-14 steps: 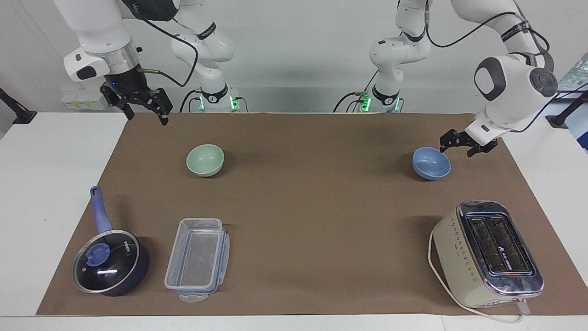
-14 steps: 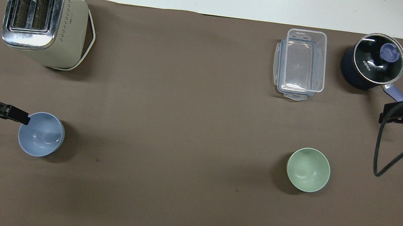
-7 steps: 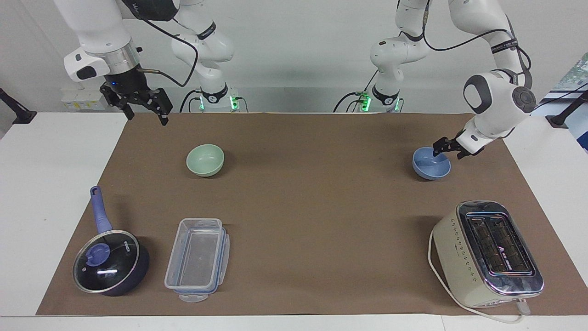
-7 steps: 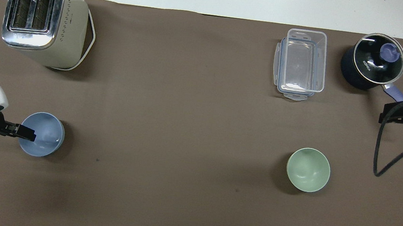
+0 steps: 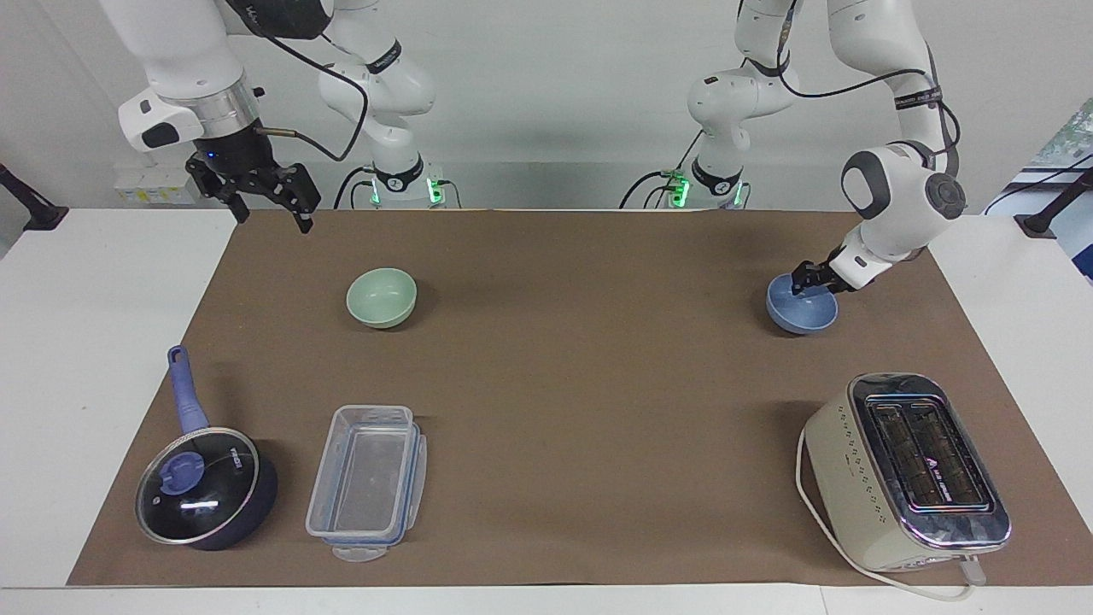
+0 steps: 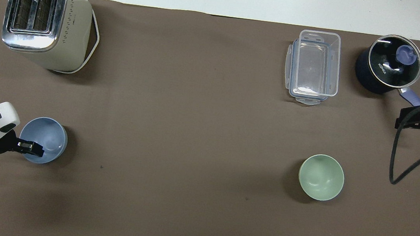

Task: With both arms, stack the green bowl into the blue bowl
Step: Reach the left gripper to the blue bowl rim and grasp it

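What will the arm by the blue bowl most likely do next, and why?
Probably close its fingers on the rim. The left gripper sits at the blue bowl, at the rim on the side toward the left arm's end of the table, with one finger reaching inside. The bowl rests on the mat, and the green bowl lies untouched while the right gripper waits, raised.

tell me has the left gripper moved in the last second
Yes. The left gripper was beside the blue bowl, toward the left arm's end of the table; it has come down and inward to the bowl's rim, while the bowl has stayed put.
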Controlling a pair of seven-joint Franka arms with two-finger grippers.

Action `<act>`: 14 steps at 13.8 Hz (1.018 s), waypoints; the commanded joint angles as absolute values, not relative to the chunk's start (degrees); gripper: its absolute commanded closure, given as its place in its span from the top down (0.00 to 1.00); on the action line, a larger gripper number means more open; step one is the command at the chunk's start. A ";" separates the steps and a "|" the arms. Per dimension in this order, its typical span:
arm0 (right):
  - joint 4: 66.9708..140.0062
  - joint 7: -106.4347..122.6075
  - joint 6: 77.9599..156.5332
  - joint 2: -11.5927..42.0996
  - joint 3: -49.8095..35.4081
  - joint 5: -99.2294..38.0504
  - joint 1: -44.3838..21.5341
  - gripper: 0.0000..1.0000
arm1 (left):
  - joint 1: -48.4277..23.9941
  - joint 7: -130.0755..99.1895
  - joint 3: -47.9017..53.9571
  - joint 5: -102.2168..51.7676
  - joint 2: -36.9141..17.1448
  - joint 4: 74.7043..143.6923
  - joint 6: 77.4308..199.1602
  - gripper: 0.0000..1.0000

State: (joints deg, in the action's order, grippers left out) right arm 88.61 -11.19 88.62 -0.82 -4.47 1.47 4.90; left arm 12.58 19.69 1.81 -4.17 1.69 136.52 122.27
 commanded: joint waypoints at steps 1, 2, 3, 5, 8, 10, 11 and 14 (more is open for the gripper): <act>89.65 -10.55 88.95 -1.67 -4.48 0.88 5.62 1.00 | 13.62 20.30 2.29 -5.97 3.25 137.47 123.66 0.00; 89.65 -10.55 88.95 -1.67 -4.48 0.88 5.97 1.00 | 13.62 20.39 2.37 -6.41 2.82 136.50 123.14 0.00; 89.74 -10.46 89.03 -1.67 -4.48 0.88 6.24 1.00 | 13.71 20.48 2.29 -6.76 2.29 135.45 122.09 0.00; 89.74 -10.46 89.03 -1.67 -4.48 0.88 6.24 1.00 | 14.41 20.48 2.29 -7.38 0.62 131.16 117.71 0.00; 89.74 -10.46 89.12 -1.67 -4.48 0.88 6.24 1.00 | 13.63 19.69 2.37 -7.47 0.44 126.31 111.99 0.00; 89.74 -10.46 89.12 -1.67 -4.48 0.88 6.24 1.00 | 11.88 16.80 2.90 -7.73 0.44 125.33 111.09 0.00; 89.65 -10.55 89.12 -1.67 -4.48 0.88 6.24 1.00 | 9.95 15.13 2.81 -8.17 0.44 125.25 111.18 0.00; 89.65 -10.55 89.12 -1.67 -4.48 0.88 6.24 1.00 | 4.41 8.02 2.90 -9.14 0.44 125.07 111.09 0.00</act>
State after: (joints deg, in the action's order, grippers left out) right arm 88.61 -11.14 88.62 -0.82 -4.35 1.47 5.64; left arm 7.94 12.18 3.45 -8.06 1.20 126.40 112.52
